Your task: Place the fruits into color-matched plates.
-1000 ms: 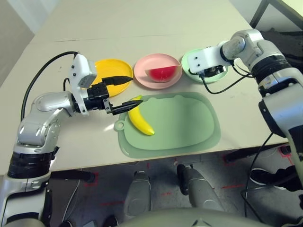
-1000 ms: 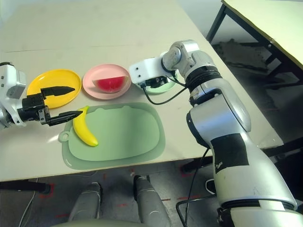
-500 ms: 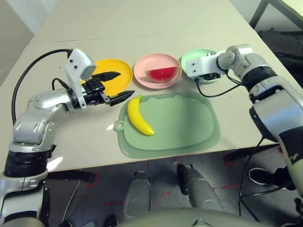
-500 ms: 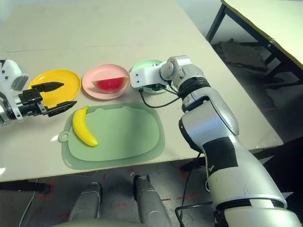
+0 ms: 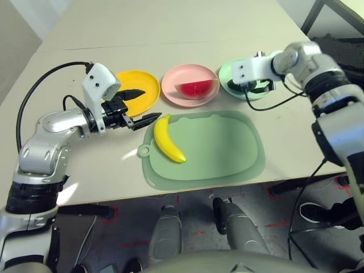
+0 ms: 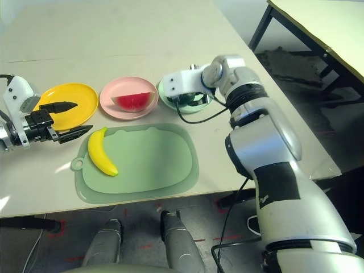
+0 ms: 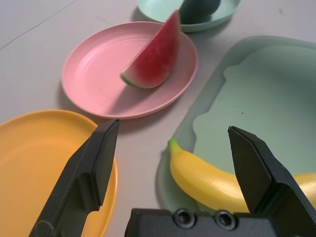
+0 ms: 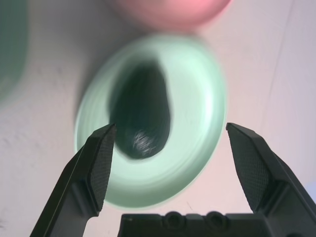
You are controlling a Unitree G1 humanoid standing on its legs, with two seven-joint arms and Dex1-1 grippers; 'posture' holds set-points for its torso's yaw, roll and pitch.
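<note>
A yellow banana [image 5: 169,147] lies on the left part of the light-green mat [image 5: 222,148]. My left gripper [image 5: 142,106] hovers open just left of the banana's tip, one finger over the yellow plate [image 5: 149,83]. The watermelon wedge [image 5: 195,89] stands on the pink plate [image 5: 181,98]. The dark green avocado [image 8: 140,113] lies in the mint plate [image 8: 197,89]. My right gripper [image 8: 170,128] hangs open above it, its fingers wide apart and clear of the fruit. In the left wrist view the banana [image 7: 212,182] sits between and below the fingers [image 7: 94,163].
The three plates stand in a row behind the mat, which has a ring tab [image 5: 144,151] at its left. A black cable [image 5: 273,102] trails from the right wrist across the table. Bare tabletop stretches behind the plates, and the table's right edge is close to the right arm.
My right gripper's fingers have spread and it has lifted slightly, leaving the avocado in the mint plate. The left gripper has drawn back a little from the banana's tip towards the yellow plate.
</note>
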